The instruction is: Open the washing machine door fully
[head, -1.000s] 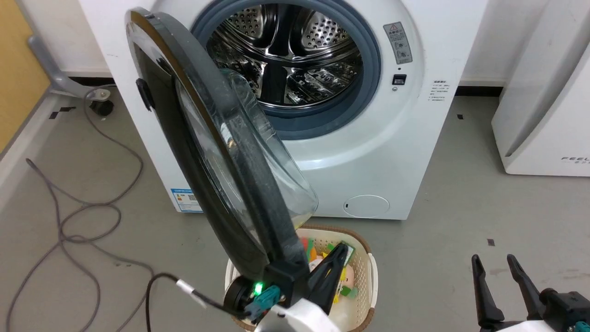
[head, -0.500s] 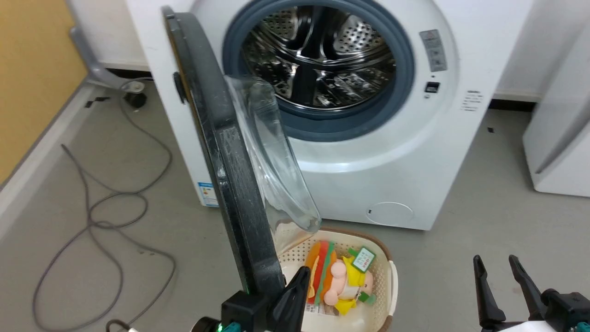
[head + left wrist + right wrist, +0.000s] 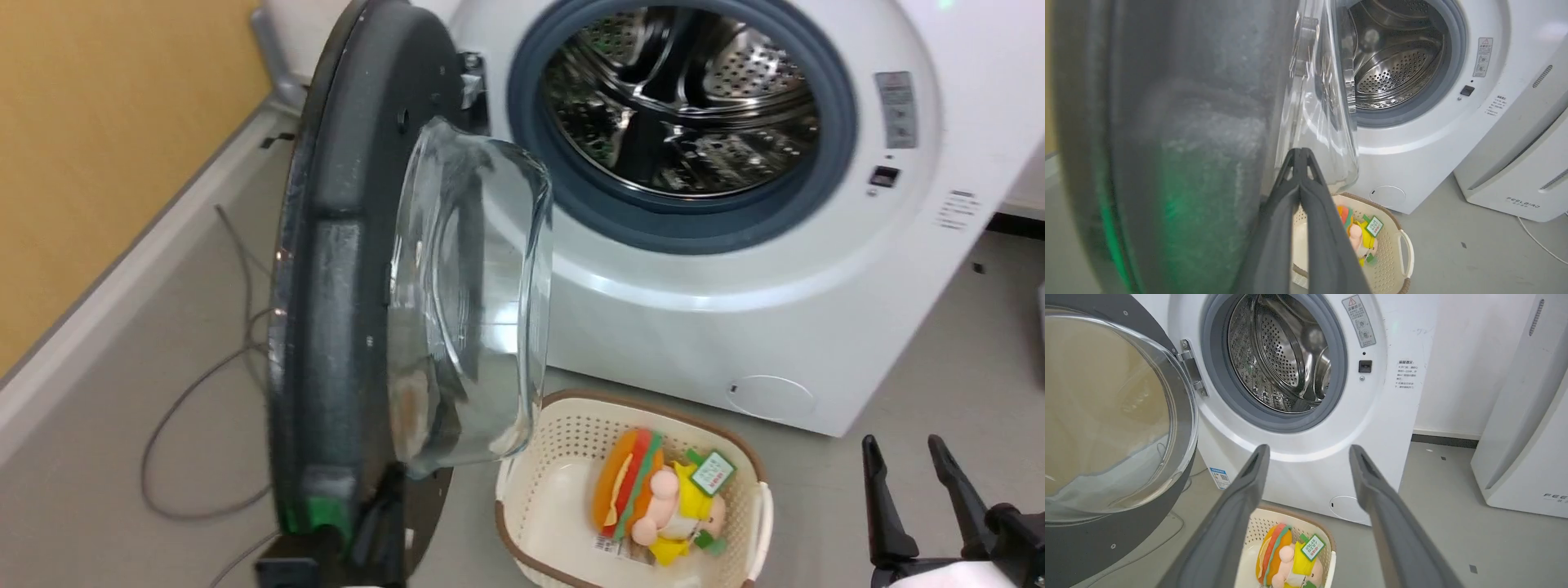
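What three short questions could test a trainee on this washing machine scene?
1. True or false: the right gripper is open.
2. What lies in the basket? A. a towel B. a plush toy C. a bottle
3. Which gripper is close beside the washing machine door, with its fingers together?
Key: 1 true; 2 B; 3 the left gripper.
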You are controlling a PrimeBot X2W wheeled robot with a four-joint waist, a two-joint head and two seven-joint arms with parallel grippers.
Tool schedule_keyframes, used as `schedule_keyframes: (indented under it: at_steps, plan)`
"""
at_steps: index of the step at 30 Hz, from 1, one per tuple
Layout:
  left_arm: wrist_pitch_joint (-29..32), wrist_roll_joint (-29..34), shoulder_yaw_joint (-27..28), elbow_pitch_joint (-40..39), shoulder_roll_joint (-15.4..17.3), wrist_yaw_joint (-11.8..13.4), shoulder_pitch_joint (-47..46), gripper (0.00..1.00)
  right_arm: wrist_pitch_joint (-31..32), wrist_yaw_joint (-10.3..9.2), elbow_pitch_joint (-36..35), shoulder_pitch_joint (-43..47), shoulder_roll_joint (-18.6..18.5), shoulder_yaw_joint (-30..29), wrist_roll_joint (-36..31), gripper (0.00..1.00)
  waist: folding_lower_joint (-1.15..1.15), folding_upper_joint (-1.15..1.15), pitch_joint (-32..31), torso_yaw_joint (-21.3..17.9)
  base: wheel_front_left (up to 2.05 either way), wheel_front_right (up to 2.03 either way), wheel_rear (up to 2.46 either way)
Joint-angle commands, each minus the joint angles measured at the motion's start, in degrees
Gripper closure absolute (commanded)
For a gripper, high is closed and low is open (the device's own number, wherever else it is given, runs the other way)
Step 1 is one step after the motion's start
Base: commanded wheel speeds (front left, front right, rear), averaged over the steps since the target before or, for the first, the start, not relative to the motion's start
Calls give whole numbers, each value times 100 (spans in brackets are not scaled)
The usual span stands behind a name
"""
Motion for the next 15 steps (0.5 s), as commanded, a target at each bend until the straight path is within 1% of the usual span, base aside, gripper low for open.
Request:
schedule_keyframes:
  at_steps: [1, 7, 8, 10, 15]
  plan:
    - [-79, -2, 177, -32, 84, 97, 106, 100, 25, 3, -64, 34, 24, -16, -27, 0, 0, 0, 22, 178, 0, 0, 0]
    - [-194, -33, 691, 78, 400, 271, 235, 100, 83, 3, -159, 31, 24, -18, -16, 0, 0, 0, 52, 339, 0, 0, 0]
    - [-194, -33, 691, 78, 400, 271, 235, 100, 83, 3, -159, 31, 24, -18, -16, 0, 0, 0, 52, 339, 0, 0, 0]
    - [-234, -42, 936, 223, 582, 346, 322, 100, 109, 3, -178, -3, 24, 30, -25, 0, 0, 0, 77, 342, 0, 0, 0]
    - [-409, -214, 1398, 527, 786, 355, 295, 100, 133, 3, -185, -26, 24, 50, -33, 0, 0, 0, 132, 330, 0, 0, 0]
